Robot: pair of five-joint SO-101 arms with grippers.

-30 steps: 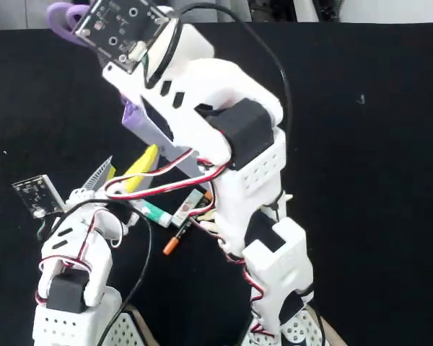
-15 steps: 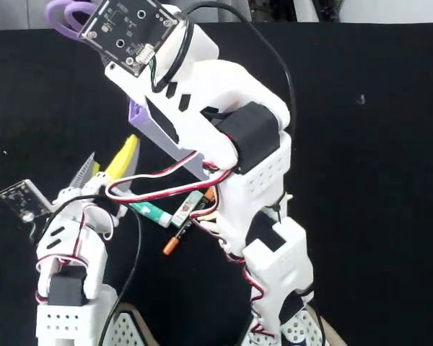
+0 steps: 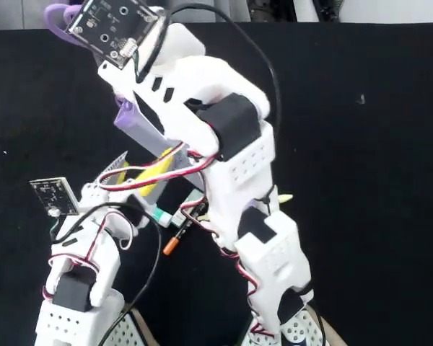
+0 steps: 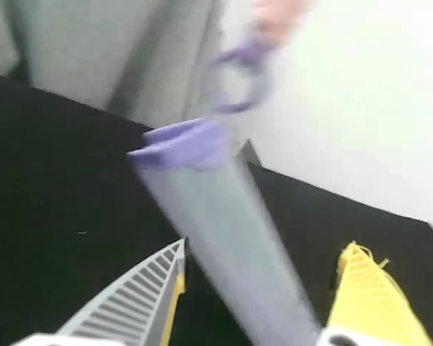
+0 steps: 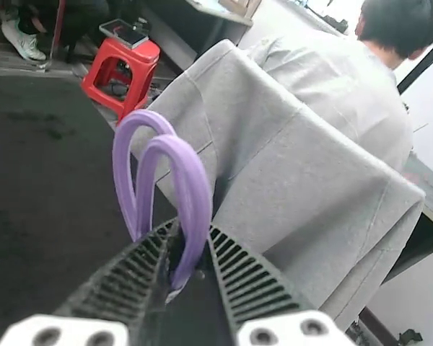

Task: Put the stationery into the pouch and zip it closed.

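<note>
Between the ribbed black fingers of the right gripper (image 5: 190,234), clamped tight: the purple loop (image 5: 166,180) of the pouch (image 3: 141,128), sticking up past the fingertips. High over the black table (image 3: 361,180). Hanging down from that loop, the grey pouch body, purple end uppermost. Lower down, around that body, the left gripper (image 4: 267,249), spread wide, one grey-and-yellow finger to each side; cannot tell whether touching the fabric. Just beside the left gripper, under the right arm, lying on the table: stationery, namely a green-and-white pen (image 3: 159,214) and an orange-tipped piece (image 3: 171,245). Both outside the pouch.
</note>
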